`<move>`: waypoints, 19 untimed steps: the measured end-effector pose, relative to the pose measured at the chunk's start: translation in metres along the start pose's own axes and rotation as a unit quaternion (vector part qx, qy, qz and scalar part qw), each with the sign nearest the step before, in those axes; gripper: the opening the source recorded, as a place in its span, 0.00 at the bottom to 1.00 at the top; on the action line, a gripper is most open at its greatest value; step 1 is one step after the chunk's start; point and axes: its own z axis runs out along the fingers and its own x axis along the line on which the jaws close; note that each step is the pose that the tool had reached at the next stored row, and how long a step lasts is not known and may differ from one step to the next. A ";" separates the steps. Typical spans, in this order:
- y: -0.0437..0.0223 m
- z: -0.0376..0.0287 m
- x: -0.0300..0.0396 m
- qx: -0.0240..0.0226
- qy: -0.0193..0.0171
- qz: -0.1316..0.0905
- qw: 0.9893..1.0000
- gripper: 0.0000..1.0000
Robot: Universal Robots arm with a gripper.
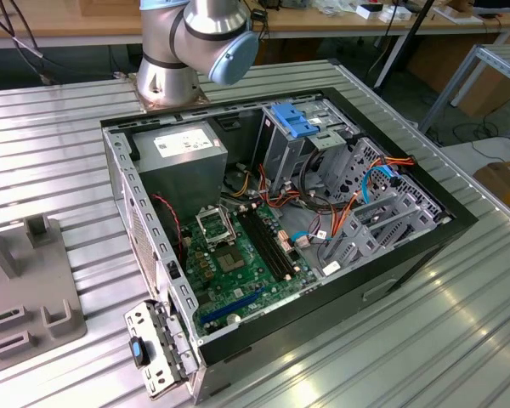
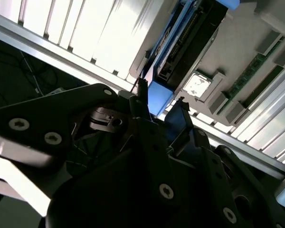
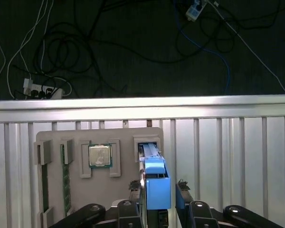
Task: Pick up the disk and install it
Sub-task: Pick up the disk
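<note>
Both wrist views: gripper, jaws apart, astride the disk in a grey tray; exterior view: computer case.

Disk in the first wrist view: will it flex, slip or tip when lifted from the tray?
Probably stiff: the disk is a slab framed in blue plastic. That smooth plastic may be slippery. It stands on edge in the tray slot, so it could tip once freed.

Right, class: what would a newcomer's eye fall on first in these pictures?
The open black computer case with its green motherboard dominates the exterior view, on the ribbed metal table. In the first wrist view, the bright blue-railed silver-grey disk stands on edge in a slot of the grey fixture tray, with the black gripper straddling it.
</note>
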 end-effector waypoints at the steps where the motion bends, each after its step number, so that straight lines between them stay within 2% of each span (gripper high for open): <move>1: 0.0000 0.0000 0.0000 0.000 0.000 0.000 1.000 0.44; 2: 0.0000 -0.0001 0.0000 0.000 0.000 0.000 1.000 0.44; 3: 0.0000 -0.0001 0.0001 0.000 0.000 0.000 1.000 0.50; 6: 0.0000 0.0027 0.0002 0.000 0.000 -0.001 1.000 0.50; 8: 0.0000 0.0080 0.0003 0.000 0.000 -0.006 1.000 0.50; 19: 0.0001 0.0201 0.0007 0.000 0.000 -0.030 1.000 0.50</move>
